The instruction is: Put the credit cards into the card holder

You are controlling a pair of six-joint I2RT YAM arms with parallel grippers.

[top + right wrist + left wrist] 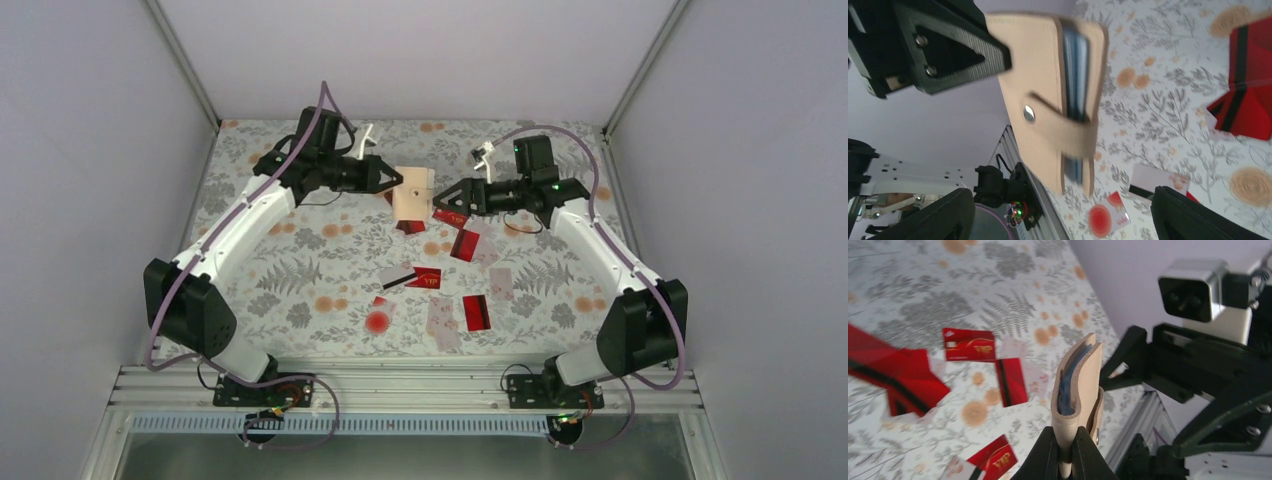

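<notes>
My left gripper (393, 181) is shut on one edge of the tan card holder (413, 194) and holds it above the table. In the left wrist view the gripper (1066, 456) pinches the holder (1083, 385), whose blue lining shows along its edge. My right gripper (441, 199) is open and empty just right of the holder. In the right wrist view its fingers (940, 215) stand wide apart below the holder (1043, 85), whose snap strap is closed. Credit cards lie on the table: red ones (466, 244) (476, 311) (423, 278), a white one with a black stripe (397, 275), and pale pinkish ones (442, 322).
A card with a round red blot (379, 317) lies near the front. The floral table mat (270, 270) is walled at the back and both sides. An aluminium rail (400, 385) carries the arm bases at the near edge.
</notes>
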